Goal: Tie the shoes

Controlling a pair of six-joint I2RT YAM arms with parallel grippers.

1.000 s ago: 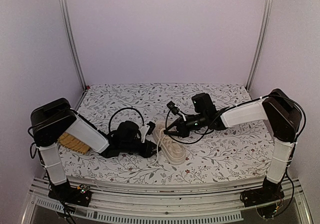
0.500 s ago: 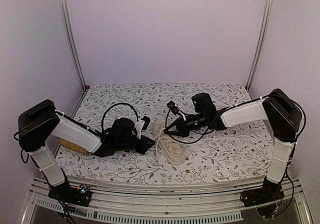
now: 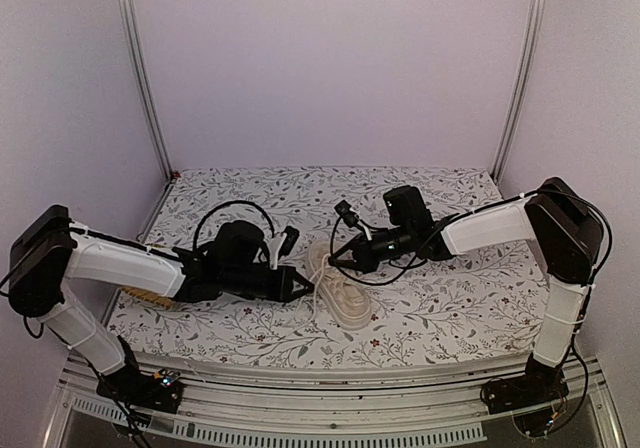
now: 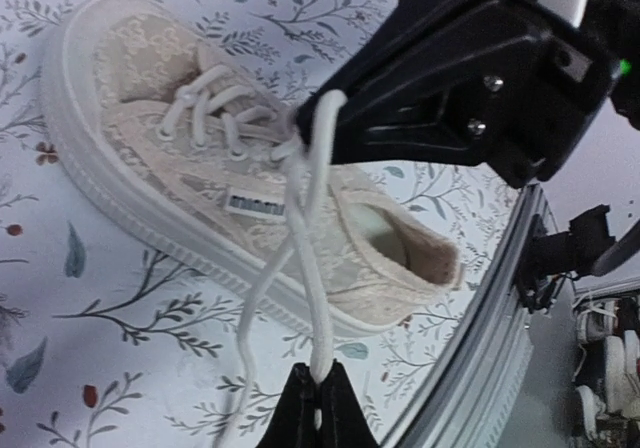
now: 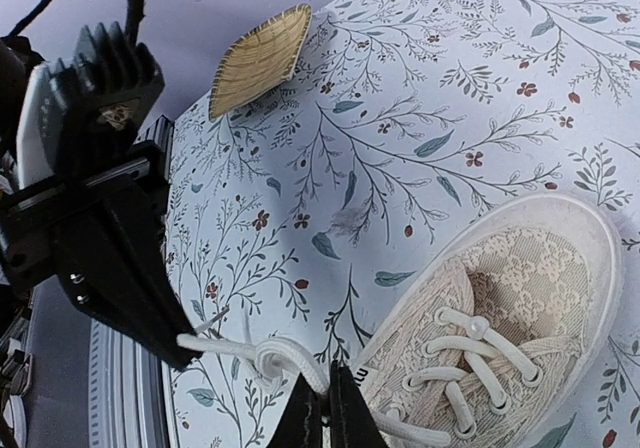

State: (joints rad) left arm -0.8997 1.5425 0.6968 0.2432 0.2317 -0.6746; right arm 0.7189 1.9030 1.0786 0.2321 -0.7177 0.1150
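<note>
The cream lace-up shoe [image 3: 343,296] lies on the floral table, toe pointing away from the arm bases. In the left wrist view the shoe [image 4: 180,158] sits on its sole and a pale lace [image 4: 312,268] runs from its eyelets down into my left gripper [image 4: 318,388], which is shut on it. My right gripper [image 5: 327,393] is shut on another stretch of lace [image 5: 285,353] that curls in a loop just left of the shoe [image 5: 520,308]. From above, the left gripper [image 3: 309,286] and right gripper [image 3: 334,258] meet at the shoe's left side.
A flat yellow woven mat [image 5: 262,56] lies at the table's left, partly under the left arm [image 3: 140,293]. Black cables loop over both wrists. A metal rail [image 4: 500,298] runs along the near table edge. Frame posts stand at the back corners.
The left gripper has shut on the lace. The left arm has stretched out low, its shoulder link swinging down to the left. The right arm has hardly moved.
</note>
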